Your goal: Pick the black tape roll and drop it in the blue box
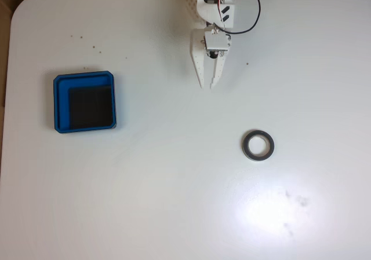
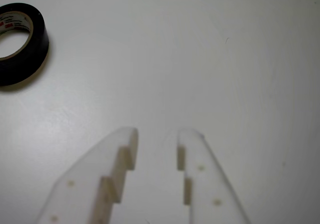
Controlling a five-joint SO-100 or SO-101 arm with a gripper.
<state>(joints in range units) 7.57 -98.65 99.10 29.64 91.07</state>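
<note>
White two-finger plastic gripper [image 1: 207, 87] over the white table [image 1: 174, 202], jaws parted by a narrow gap, nothing between them. Flat black tape roll with a pale inner rim [image 1: 258, 145] ahead of the fingertips and off to the right in the fixed view, well apart from them, lying flat. Same roll [image 2: 20, 42] in the wrist view, at the upper left, beyond and to the left of the two pale fingertips [image 2: 127, 136]. Shallow bright-blue square box with a black floor [image 1: 84, 78] far off to the other side of the gripper, level with the fingertips in the fixed view, nothing in it.

Step in hand, judged from this: standing still, not yet reaching toward the roll, grasp not yet begun.

To do it well:
- Swing toward the roll until centred between the fingertips in the wrist view.
- Spread wider before descending.
- Straddle one wall of the ring, one finger inside the open centre, one outside.
- Lower until close to the table, then close.
</note>
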